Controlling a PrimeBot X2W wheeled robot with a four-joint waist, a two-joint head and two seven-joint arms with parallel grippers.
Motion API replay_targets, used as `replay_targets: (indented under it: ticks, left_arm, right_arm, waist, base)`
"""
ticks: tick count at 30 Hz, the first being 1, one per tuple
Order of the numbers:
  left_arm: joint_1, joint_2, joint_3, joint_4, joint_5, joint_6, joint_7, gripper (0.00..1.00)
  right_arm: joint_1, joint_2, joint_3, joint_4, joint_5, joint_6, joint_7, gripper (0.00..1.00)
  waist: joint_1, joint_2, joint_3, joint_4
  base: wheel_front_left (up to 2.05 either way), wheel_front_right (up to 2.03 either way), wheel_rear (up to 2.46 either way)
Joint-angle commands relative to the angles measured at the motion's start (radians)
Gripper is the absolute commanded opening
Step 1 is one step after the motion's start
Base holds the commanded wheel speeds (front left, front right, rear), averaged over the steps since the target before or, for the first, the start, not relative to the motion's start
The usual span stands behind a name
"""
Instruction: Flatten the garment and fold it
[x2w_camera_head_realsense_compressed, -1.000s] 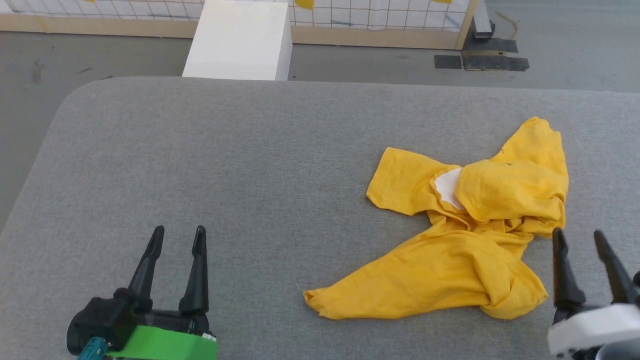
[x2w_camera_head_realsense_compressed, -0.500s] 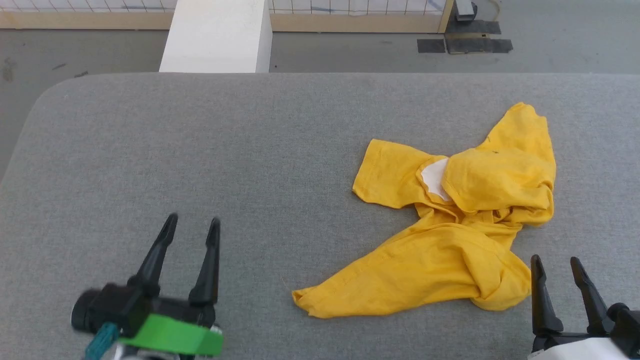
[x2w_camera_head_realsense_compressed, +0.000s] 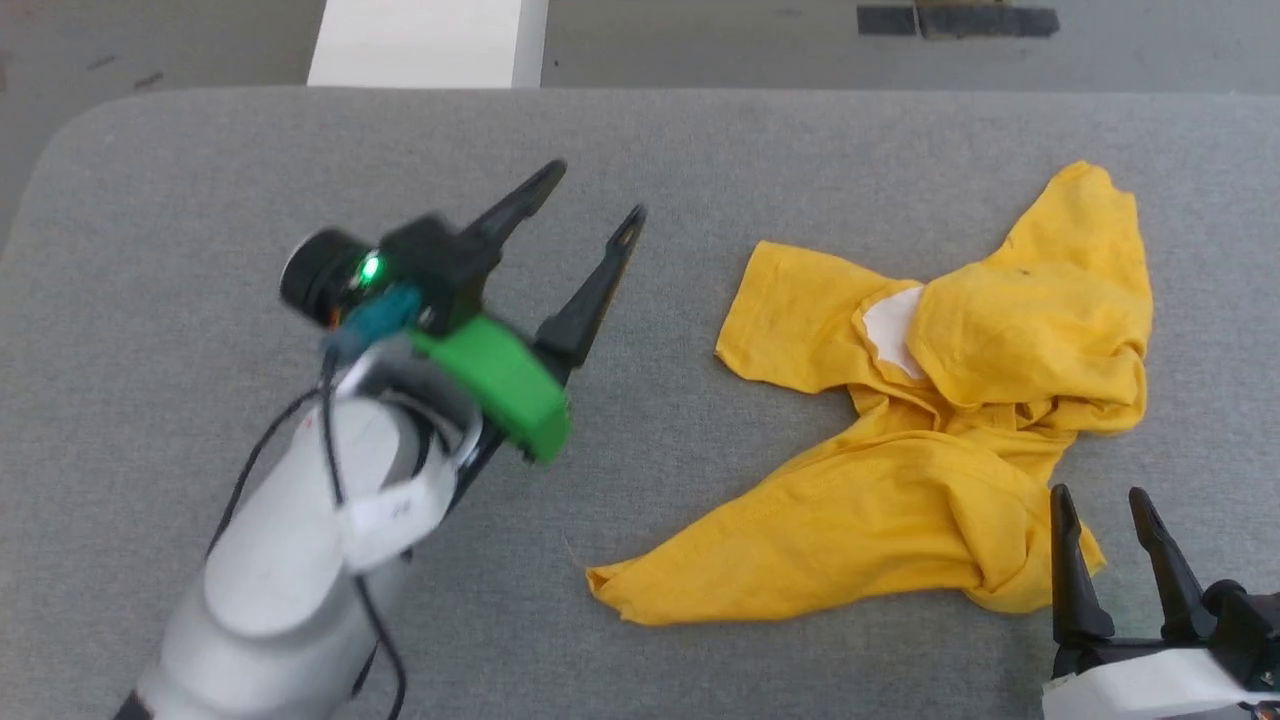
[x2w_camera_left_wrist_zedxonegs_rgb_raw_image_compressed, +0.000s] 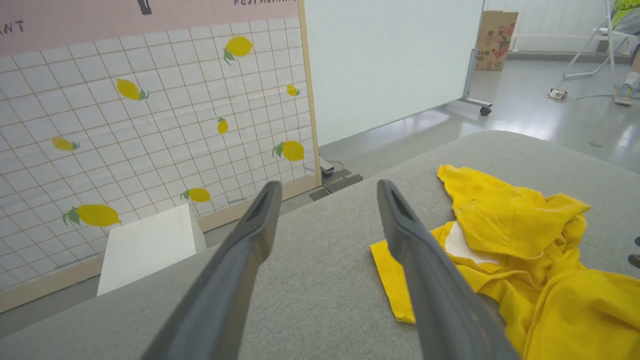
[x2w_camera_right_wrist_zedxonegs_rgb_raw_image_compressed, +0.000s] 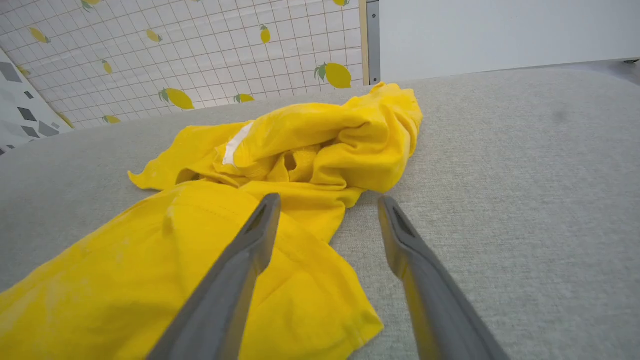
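Thing of the task: mustard-yellow T-shirt (x2w_camera_head_realsense_compressed: 930, 440), crumpled, not flat, no fold made. It lies on the right half of the grey worktop (x2w_camera_head_realsense_compressed: 250, 200). Flattening is not yet begun, by my reading.

Long axis: diagonal, from a near-left tail end up to a far-right peak. The bulk is bunched at the far-right end, with a white patch (x2w_camera_head_realsense_compressed: 893, 330) of print showing under a turned-over layer.

Left pincer (x2w_camera_head_realsense_compressed: 595, 190): released, jaws wide, nothing between them. It stands over bare worktop, left of the shirt and apart from it, fingers aimed to the far right. The nearest cloth is the flat left flap.

Right pincer (x2w_camera_head_realsense_compressed: 1099, 492): released, jaws wide, empty. It sits at the shirt's near-right corner; whether a finger touches cloth I cannot tell.

Key relation: the right arm is nearer. The shirt lies ahead and to the left of the right pincer, and to the right of the left pincer. A spread likely needs one grip at each end of the diagonal.

View differences:
- Left wrist view: left pincer (x2w_camera_left_wrist_zedxonegs_rgb_raw_image_compressed: 328, 185) frames the flap edge of the T-shirt (x2w_camera_left_wrist_zedxonegs_rgb_raw_image_compressed: 510, 220), plus a lemon-print tiled panel (x2w_camera_left_wrist_zedxonegs_rgb_raw_image_compressed: 150, 125) beyond the worktop.
- Right wrist view: right pincer (x2w_camera_right_wrist_zedxonegs_rgb_raw_image_compressed: 328, 199) straddles the hem corner, one finger over the T-shirt (x2w_camera_right_wrist_zedxonegs_rgb_raw_image_compressed: 300, 130) and one over bare worktop. It also shows how high the bunch stands.
- Head view: gives the whole outline.
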Motion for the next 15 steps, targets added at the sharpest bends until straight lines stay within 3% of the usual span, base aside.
replay_targets:
  ticks: [1,9,15]
  left_arm:
    - [-0.048,-0.006,-0.021,0.032,-0.015,-0.007,0.023,1.0]
    - [-0.21,-0.085,-0.111,0.266,-0.112,-0.006,0.209,1.0]
    - [-0.265,-0.109,-0.154,0.384,-0.114,-0.004,0.319,1.0]
  right_arm:
    - [-0.022,0.001,0.003,0.001,-0.005,-0.001,-0.011,1.0]
    - [-0.052,0.001,0.024,0.011,-0.009,-0.001,-0.02,1.0]
    - [-0.058,0.001,0.036,0.012,-0.005,-0.001,-0.025,1.0]
  waist:
    - [0.0,0.0,0.039,-0.01]
    - [0.0,0.0,0.097,-0.064]
    - [0.0,0.0,0.137,-0.118]
  base:
    - [0.0,0.0,0.0]
    - [0.0,0.0,0.0]
    - [0.0,0.0,0.0]
